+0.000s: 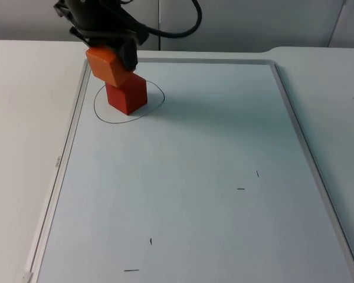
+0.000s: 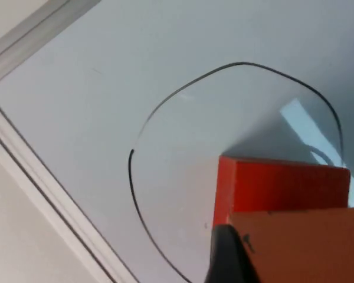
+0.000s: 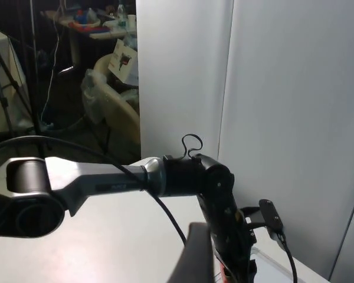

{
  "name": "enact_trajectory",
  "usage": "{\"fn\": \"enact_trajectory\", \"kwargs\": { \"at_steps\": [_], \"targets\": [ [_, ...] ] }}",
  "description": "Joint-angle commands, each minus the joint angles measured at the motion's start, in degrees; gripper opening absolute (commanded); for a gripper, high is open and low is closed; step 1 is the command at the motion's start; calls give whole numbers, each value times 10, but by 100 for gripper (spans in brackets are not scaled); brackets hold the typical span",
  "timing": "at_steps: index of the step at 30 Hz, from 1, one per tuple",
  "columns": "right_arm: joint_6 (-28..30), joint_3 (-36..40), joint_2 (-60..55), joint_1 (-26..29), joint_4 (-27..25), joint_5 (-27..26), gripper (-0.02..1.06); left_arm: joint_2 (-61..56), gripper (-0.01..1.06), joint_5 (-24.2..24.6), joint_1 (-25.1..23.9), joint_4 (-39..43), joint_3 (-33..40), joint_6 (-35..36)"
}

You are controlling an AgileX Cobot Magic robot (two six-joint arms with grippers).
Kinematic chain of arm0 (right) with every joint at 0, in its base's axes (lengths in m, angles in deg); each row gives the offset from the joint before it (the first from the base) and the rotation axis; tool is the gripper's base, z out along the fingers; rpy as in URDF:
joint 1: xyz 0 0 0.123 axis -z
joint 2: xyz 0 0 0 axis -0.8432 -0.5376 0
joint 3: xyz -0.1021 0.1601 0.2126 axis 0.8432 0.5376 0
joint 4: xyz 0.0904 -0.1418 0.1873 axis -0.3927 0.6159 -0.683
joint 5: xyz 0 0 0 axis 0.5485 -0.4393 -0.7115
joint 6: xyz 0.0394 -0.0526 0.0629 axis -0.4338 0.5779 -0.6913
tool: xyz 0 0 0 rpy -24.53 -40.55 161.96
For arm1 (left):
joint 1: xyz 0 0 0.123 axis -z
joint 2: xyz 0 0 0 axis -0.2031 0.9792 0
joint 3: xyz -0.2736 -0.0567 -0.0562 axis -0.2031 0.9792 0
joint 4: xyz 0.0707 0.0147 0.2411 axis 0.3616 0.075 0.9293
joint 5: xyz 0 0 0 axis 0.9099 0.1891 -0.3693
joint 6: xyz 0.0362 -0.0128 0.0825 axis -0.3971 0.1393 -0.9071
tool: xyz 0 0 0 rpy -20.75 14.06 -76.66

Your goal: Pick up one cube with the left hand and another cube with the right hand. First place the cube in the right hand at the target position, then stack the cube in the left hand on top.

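Orange cube (image 1: 109, 66) clamped in left gripper (image 1: 115, 56), seemingly touching red cube (image 1: 127, 94); right gripper's state unclear

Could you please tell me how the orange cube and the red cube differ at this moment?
The orange cube is held in the left pincer; the red cube rests on the whiteboard inside the drawn circle. The orange cube is tilted above the red cube, which sits flat. They differ in colour. Both look similar in size and shape.
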Motion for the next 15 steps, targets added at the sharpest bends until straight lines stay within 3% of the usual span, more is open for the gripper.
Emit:
{"fn": "enact_trajectory", "kwargs": {
  "at_steps": [1, 15],
  "targets": [
    [5, 2, -1, -2, -5, 1, 71, -1, 6, 0, 2, -23, -7, -9],
    [5, 2, -1, -2, -5, 11, 71, 19, 6, -21, 5, -40, -7, -10]
  ]
}}
